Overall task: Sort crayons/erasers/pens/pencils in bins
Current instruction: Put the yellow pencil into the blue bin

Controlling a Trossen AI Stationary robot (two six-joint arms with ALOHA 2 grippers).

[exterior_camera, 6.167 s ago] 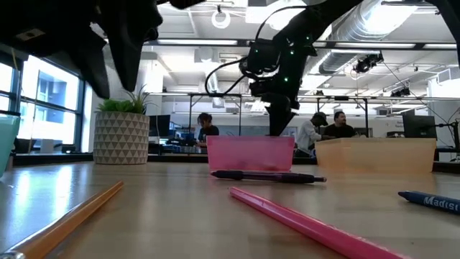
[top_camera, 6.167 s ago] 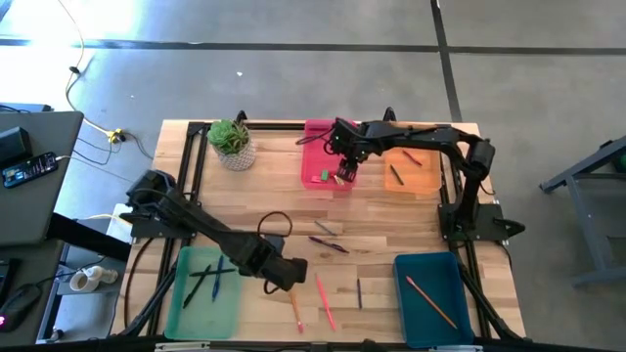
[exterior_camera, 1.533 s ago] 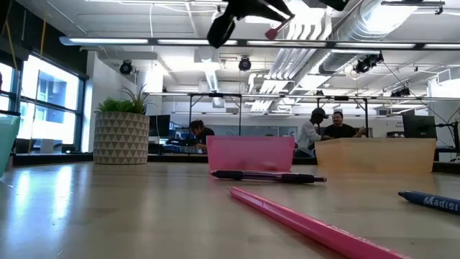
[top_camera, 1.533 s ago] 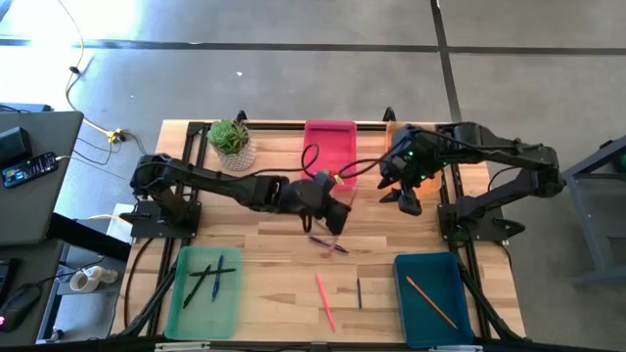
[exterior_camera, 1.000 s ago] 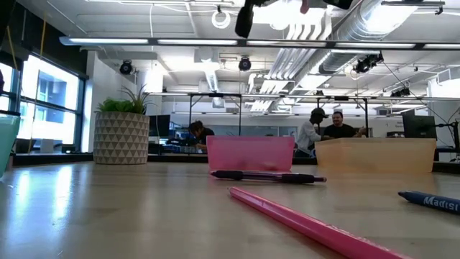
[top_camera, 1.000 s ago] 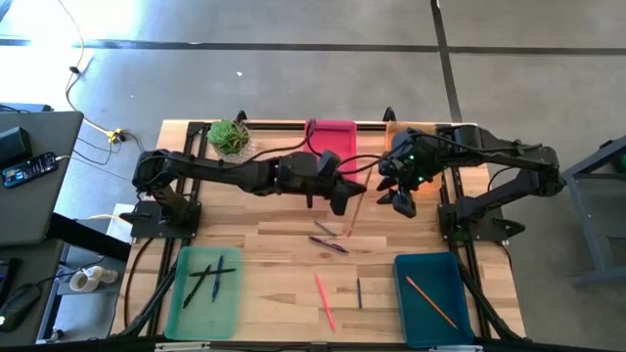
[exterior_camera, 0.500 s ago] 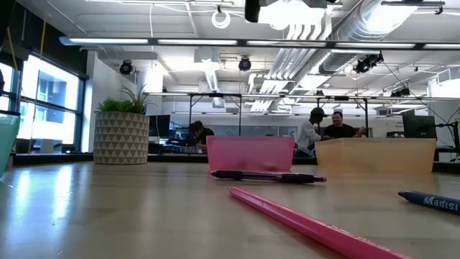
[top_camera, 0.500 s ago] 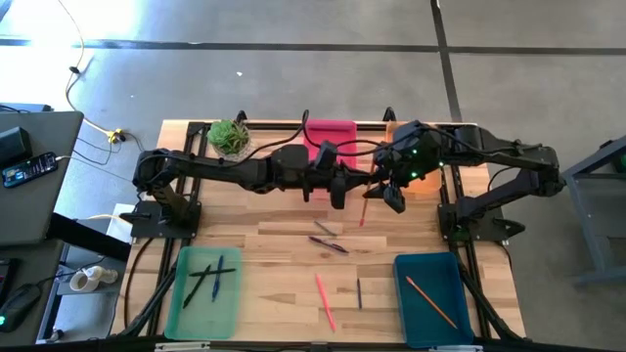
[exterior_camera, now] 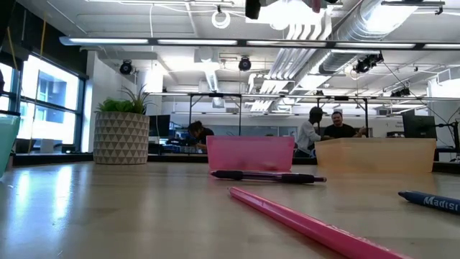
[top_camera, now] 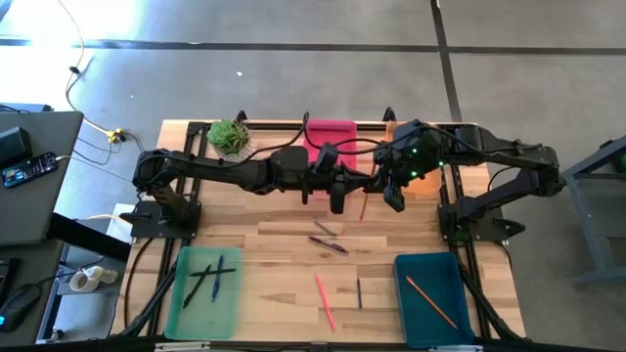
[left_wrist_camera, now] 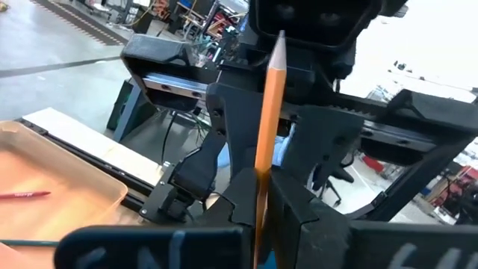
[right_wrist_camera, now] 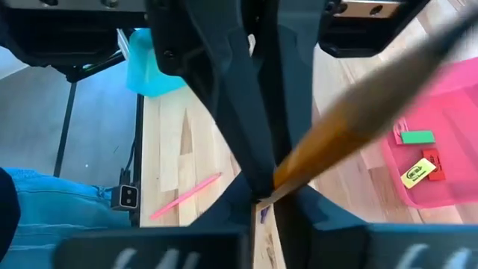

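The wooden bench carries four bins. The light green bin sits at the near left corner with dark pens lying in it, and the dark teal bin sits at the near right corner with one orange pencil inside. The pink bin stands at the far edge, just beside the orange bin on its right; the right wrist view shows green, yellow and red erasers lying in the pink bin.

Both arms reach over the far middle of the bench. The left hand and the right hand meet nose to nose above the bench, in front of the pink bin. Between them a long orange pencil is held in the air. In the left wrist view the left fingers are clamped on its lower part, with the pencil rising upright in front of the other hand. In the right wrist view the right fingers are also closed on the pencil.

A potted plant stands at the far left. Loose on the bench lie a pink pencil, a dark pen and a short dark stick.
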